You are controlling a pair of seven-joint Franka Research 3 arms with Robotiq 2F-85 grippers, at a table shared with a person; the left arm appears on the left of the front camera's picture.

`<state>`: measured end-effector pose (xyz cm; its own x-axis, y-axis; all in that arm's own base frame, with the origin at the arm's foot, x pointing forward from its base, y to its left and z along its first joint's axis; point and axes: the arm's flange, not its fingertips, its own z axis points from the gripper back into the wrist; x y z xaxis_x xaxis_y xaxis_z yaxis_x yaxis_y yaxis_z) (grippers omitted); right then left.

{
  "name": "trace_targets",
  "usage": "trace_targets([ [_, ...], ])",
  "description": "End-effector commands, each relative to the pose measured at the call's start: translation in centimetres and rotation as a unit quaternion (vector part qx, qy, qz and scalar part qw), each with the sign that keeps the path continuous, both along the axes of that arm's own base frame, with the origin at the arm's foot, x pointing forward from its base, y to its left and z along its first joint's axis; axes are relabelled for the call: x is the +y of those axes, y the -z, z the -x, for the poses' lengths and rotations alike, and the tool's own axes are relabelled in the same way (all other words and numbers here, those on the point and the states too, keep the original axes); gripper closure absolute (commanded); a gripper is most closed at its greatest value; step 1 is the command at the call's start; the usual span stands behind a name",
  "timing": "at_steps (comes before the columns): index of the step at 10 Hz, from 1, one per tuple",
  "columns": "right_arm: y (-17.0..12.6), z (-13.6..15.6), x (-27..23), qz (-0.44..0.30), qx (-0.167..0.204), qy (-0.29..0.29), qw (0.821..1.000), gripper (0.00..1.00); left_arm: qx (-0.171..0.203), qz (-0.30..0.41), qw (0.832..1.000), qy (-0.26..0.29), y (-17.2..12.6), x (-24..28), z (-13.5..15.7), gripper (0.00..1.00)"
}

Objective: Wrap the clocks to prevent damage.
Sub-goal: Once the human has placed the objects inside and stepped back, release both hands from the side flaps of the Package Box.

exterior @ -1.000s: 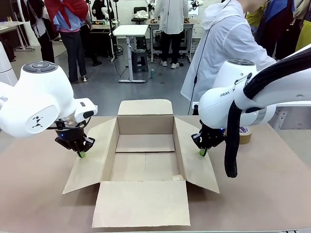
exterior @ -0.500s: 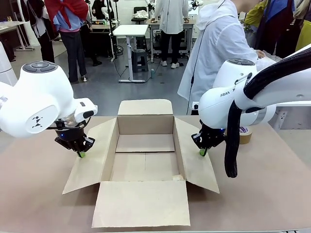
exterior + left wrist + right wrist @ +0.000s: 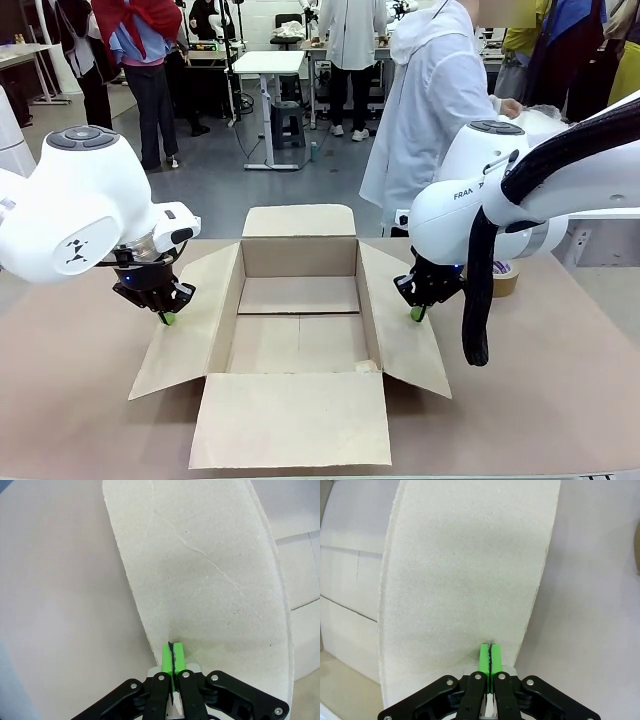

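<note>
Change: we see the person point(image 3: 430, 100) turned further toward the right since a second ago, a hand now at a whitish bubbly bundle point(image 3: 540, 118) behind our right arm; both arms and the box have kept their places.
Box point(image 3: 298, 330): open and empty, four flaps splayed on the table point(image 3: 70, 400).
Clocks: probably that bundle at the far right edge (partly hidden by the arm, so we cannot be sure), well apart from the box.
Left gripper point(image 3: 167, 318): jaws pressed together, holding nothing, tip down at the left flap's outer edge.
Right gripper point(image 3: 416, 314): jaws likewise pressed together, tip on the right flap.
Tape point(image 3: 503, 277): behind the right arm.
Advice: we should keep both flaps pinned flat and steady, leaving the opening clear for the bundle.
</note>
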<state>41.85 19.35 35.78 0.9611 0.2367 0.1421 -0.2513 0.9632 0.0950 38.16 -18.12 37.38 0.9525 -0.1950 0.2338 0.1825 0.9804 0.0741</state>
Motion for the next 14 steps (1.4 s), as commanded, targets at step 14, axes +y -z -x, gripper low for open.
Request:
trace_targets([
  [14,0.23,0.07,-0.13,0.001,0.002,0.005,1.0,0.99,0.003,-0.003,1.0,-0.001,0.07,0.08,0.16,0.99],
])
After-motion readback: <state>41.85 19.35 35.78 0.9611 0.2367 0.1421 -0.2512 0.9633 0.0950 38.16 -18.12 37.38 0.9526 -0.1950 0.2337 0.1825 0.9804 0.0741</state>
